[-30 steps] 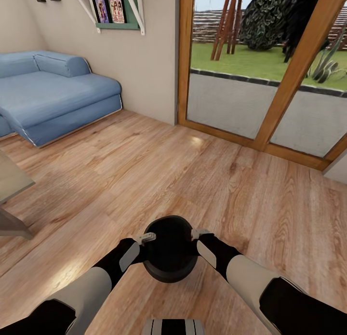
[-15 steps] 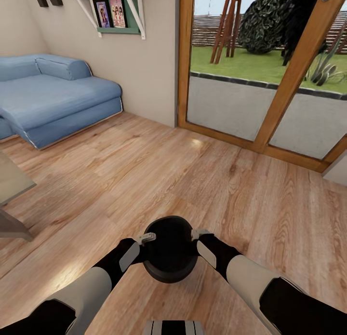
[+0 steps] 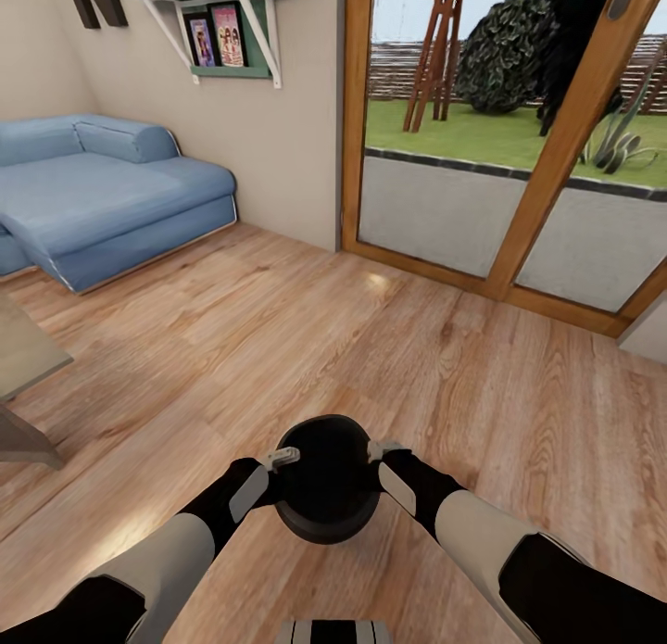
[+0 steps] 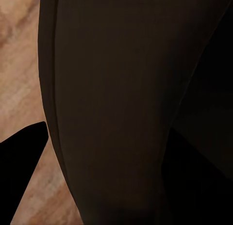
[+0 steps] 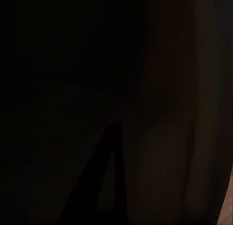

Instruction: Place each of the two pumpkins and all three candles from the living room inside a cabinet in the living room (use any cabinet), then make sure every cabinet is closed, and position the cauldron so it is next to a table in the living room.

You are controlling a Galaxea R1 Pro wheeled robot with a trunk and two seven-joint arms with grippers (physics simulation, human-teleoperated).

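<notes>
The glossy black cauldron (image 3: 326,482) hangs low in front of me above the wood floor, in the head view. My left gripper (image 3: 283,459) is shut on its left rim and my right gripper (image 3: 382,451) on its right rim. Up close in the left wrist view, the cauldron's dark wall (image 4: 121,113) runs between the fingers, with a dark fingertip (image 4: 22,171) beside it. The right wrist view is almost black against the cauldron (image 5: 165,113). A corner of the grey-beige table (image 3: 23,352) juts in at the left edge. Pumpkins, candles and cabinet are out of view.
A blue sofa (image 3: 93,195) stands at the back left under a wall shelf (image 3: 222,32) with books. Wood-framed glass doors (image 3: 463,171) to a garden fill the back right. Open wood floor (image 3: 371,329) lies between me and them.
The whole room has slid slightly downward in the head view, so the camera moved. Both arms and the cauldron keep the same place in the picture.
</notes>
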